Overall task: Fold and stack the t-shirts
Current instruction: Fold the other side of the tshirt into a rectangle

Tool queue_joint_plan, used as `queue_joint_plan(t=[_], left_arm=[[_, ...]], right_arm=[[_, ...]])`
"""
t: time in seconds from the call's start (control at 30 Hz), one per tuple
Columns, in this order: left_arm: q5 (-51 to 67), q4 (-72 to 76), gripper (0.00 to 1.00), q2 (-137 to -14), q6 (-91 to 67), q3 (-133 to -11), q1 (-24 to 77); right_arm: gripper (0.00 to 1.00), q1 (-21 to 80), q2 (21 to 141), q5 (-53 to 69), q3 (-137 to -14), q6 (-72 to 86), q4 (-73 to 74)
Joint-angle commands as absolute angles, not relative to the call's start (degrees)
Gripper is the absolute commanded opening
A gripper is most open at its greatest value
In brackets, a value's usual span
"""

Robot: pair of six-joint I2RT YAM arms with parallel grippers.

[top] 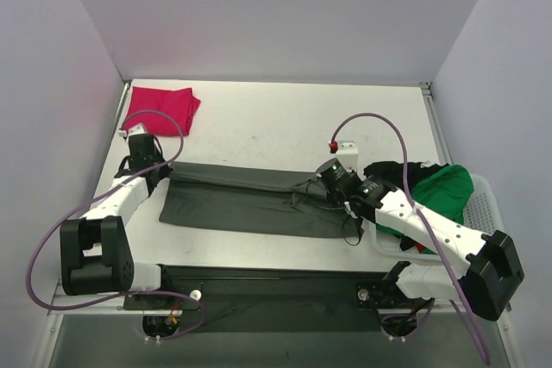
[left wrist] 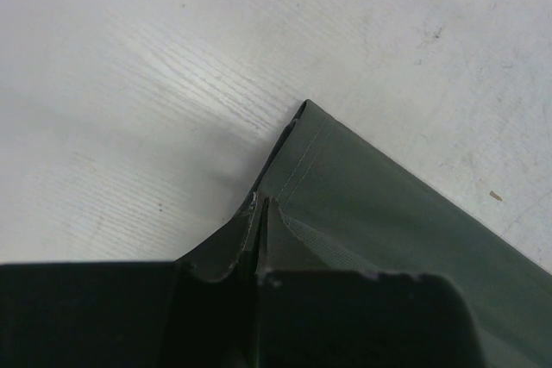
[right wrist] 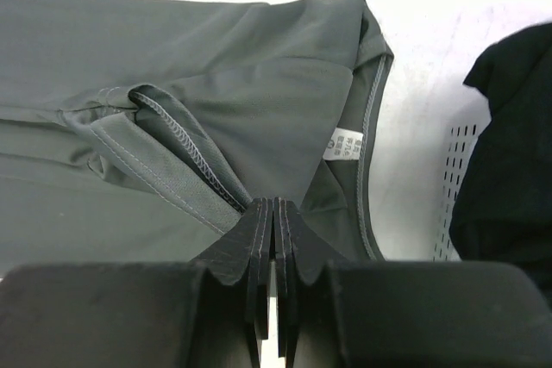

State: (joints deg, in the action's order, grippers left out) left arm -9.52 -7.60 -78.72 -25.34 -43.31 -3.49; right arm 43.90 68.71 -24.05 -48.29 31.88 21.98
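Table (top: 276, 118) white, scuffed, pale walls (top: 276, 15) around; grey shirt (top: 250, 204) stretched across centre, left tool (left wrist: 259, 206) pinching its nine o'clock end, right tool (right wrist: 273, 209) its three o'clock.

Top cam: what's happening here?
Both arms are mid-fold on the dark grey-green t-shirt, which lies as a long band across the table. The left arm has its jaws shut on the left end, the right arm on the collar end. The magenta t-shirt sits folded at the far left corner. The black t-shirt and green t-shirt are heaped in the white basket on the right.
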Motion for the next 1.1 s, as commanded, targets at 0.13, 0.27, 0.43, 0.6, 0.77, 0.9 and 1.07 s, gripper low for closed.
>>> queue_joint_plan(t=[0.13,0.27,0.43,0.6,0.77,0.9,1.07], left_arm=[[-13.00,-8.52,0.00,-75.67,-27.25,-41.57,-3.96],[-14.24,-9.93,0.00,-75.67,-28.47,-40.87,-4.22],[-15.12,-11.69,0.08,-75.94,-29.44,-40.08,-4.57],[-16.70,-12.13,0.51,-72.53,-29.88,-38.59,-4.66],[-22.49,-13.18,0.70,-64.89,-28.92,-37.62,-2.47],[-24.61,-10.99,0.74,-59.08,-28.22,-35.42,2.45],[-22.33,-6.95,0.77,-56.43,-27.42,-33.40,6.59]], right_arm=[[0.00,45.79,67.15,-28.30,-45.71,35.33,24.26],[0.00,46.49,67.85,-28.48,-44.65,36.12,24.26],[0.00,48.16,70.57,-29.00,-43.95,37.26,24.26],[0.07,50.18,73.03,-27.78,-44.12,37.88,24.34],[0.52,53.17,73.04,-25.67,-44.82,36.91,25.22],[0.55,53.26,71.28,-25.14,-45.88,35.60,25.14],[0.51,49.49,71.98,-19.11,-46.24,31.39,17.60]])
